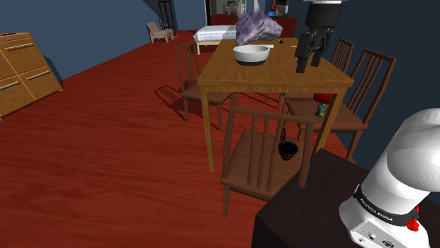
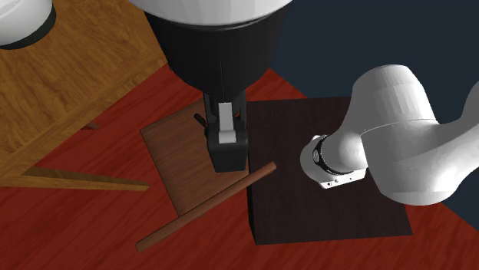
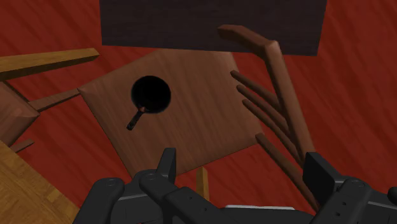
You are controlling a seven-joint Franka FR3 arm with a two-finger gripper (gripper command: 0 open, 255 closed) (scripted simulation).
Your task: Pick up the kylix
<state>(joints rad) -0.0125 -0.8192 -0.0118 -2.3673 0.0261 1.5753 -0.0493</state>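
Note:
The kylix is a shallow white bowl on a dark foot. It stands on the wooden table, in front of a purple-grey lump. In the second exterior view the kylix sits at the upper left corner. My black gripper hangs above the near chair, to the shoulder view's right of the kylix and apart from it. In the wrist view the gripper is open with nothing between its fingers, and it points down at a chair seat.
A small black pan with a short handle lies on the seat of the near chair. More chairs ring the table. The dark stand sits just beside the near chair. A wooden dresser stands at the left.

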